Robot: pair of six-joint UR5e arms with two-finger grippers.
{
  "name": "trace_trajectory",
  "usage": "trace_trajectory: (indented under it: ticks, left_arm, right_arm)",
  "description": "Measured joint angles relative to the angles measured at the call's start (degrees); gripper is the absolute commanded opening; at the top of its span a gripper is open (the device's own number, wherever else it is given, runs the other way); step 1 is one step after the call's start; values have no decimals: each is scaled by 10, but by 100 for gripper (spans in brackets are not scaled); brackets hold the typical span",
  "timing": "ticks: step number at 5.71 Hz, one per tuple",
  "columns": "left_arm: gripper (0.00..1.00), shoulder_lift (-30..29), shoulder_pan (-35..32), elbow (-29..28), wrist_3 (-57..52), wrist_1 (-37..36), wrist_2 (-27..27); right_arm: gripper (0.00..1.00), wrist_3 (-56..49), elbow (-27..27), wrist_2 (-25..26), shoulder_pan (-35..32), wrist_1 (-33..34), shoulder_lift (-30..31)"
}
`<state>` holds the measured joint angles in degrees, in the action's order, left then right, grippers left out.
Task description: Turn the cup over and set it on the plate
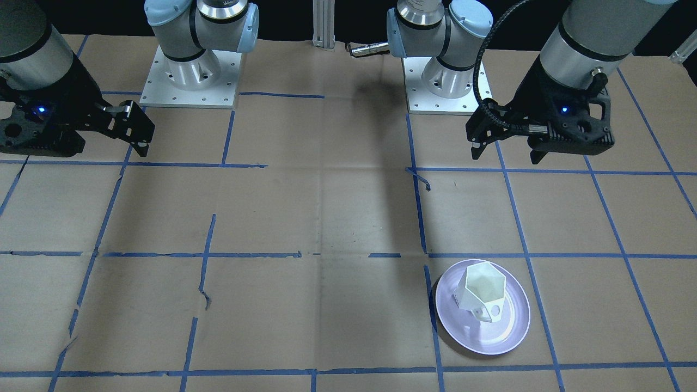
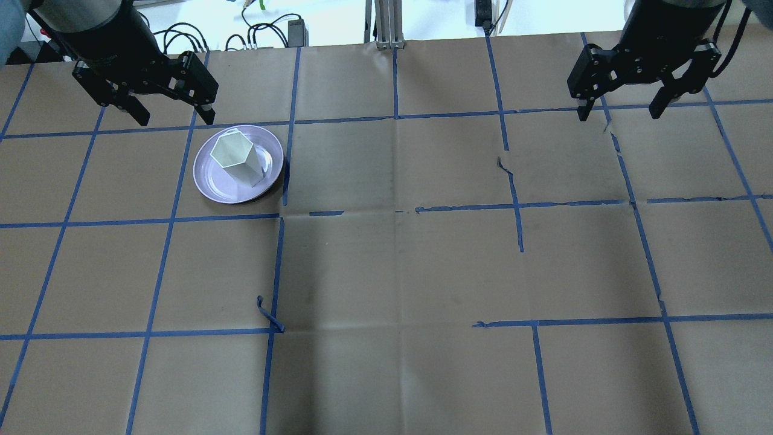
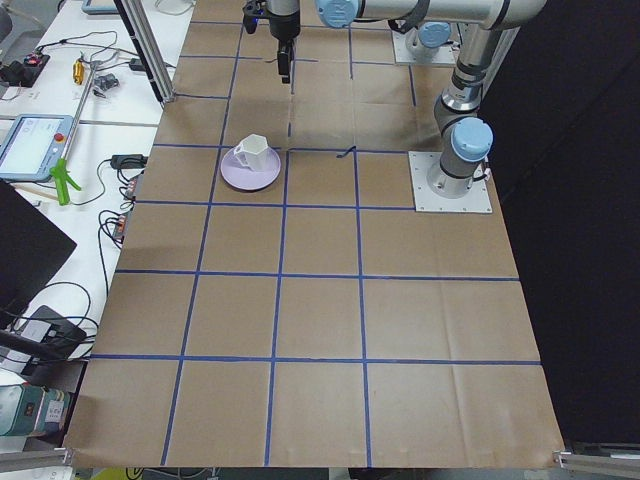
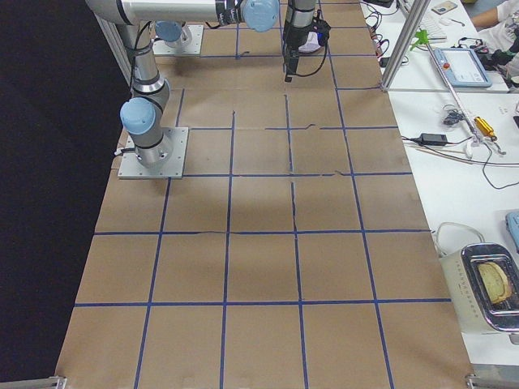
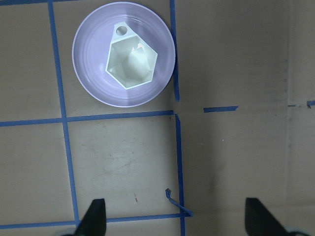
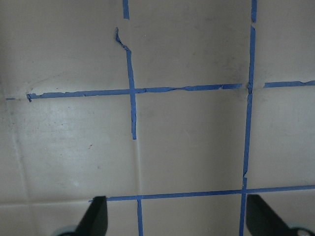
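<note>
The cup (image 2: pixel 235 158) stands mouth-up on the plate (image 2: pixel 209 184), below the left hand (image 2: pixel 175 113). That hand and the right hand (image 2: pixel 619 112) hang open and empty, likely because the task is done.

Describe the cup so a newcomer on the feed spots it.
On the brown paper table taped into blue squares, find the round glossy lavender plate near the left gripper. On it stands the small white faceted cup, hexagonal mouth up, angular against the smooth plate.
</note>
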<state>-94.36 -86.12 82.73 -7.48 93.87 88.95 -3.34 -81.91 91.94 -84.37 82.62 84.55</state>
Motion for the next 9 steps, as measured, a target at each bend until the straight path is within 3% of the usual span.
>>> trace_trajectory:
  ticks: [9]
  left_arm:
    - [99, 40, -30, 52, 38, -3, 1]
  right_arm:
    - [100, 0, 0, 0, 0, 0, 0]
